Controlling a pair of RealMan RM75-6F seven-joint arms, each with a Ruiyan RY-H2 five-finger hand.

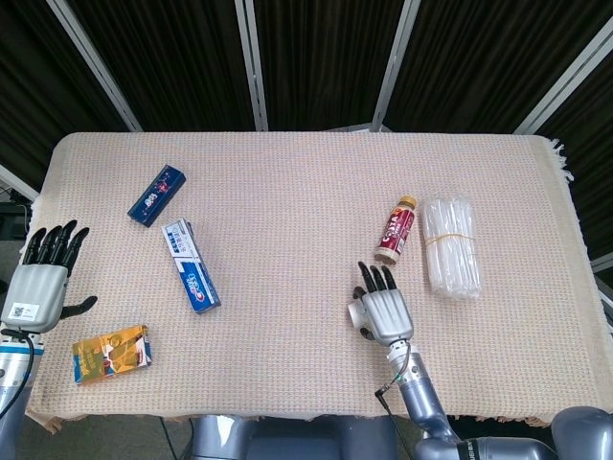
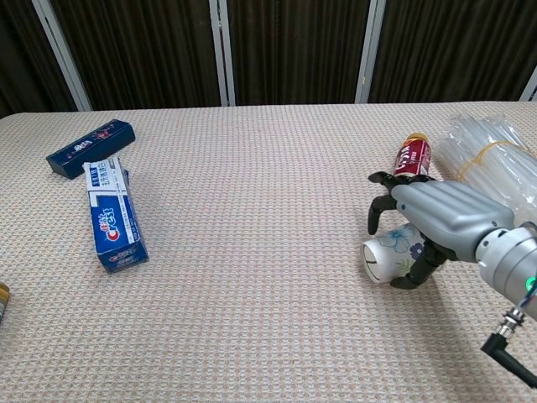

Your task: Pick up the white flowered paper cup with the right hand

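White flowered paper cup (image 2: 388, 256) lies on its side, lower right of chest view, mouth facing left. Right hand (image 2: 434, 220) arches over it, fingers (image 2: 379, 208) spread and curled down over the top, thumb under the near side; cannot tell if it actually grips yet. Cup rests on the beige woven tablecloth (image 1: 287, 211). Red drink bottle (image 1: 395, 231) lies just above the hand in head view, clear plastic bundle (image 1: 450, 245) to its right. Left hand (image 1: 41, 279) at left edge, fingers spread, holding nothing. Crest toothpaste box (image 1: 190, 265) and dark blue box (image 1: 156, 195) upper left, yellow snack pack (image 1: 110, 353) lower left.
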